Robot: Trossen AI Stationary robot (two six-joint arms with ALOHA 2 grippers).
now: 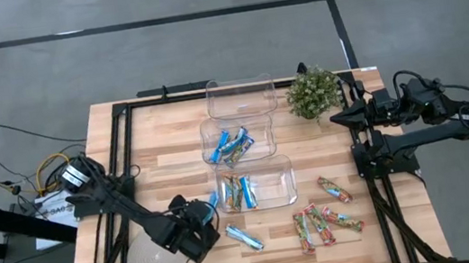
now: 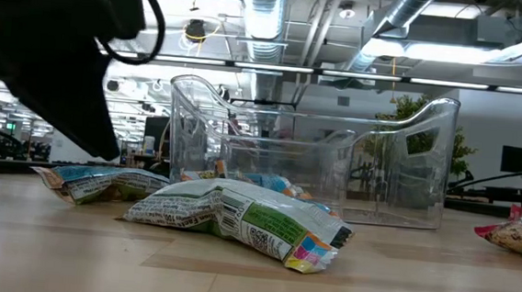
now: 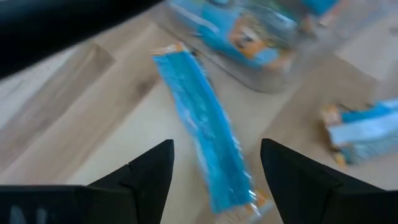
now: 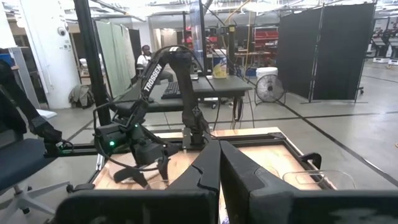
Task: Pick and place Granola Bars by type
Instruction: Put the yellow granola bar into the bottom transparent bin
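Left wrist view blurs everything, cuts off a tan-and-blue bar (image 3: 364, 130) at the frame's edge, and shows the bars inside the clear bin (image 3: 261, 62) only as smears; in the high view the arm partly covers the left gripper (image 1: 211, 209). Between and just ahead of that gripper's spread fingers (image 3: 146, 171), touching neither, lies the bright blue bar (image 3: 202, 134), a long, crinkled, shiny wrapper flat on the wooden table (image 3: 74, 106) just beside the bin. Well away at the table's far right edge, the right gripper (image 4: 219, 163) waits above the table with its fingers pressed together, holding nothing.
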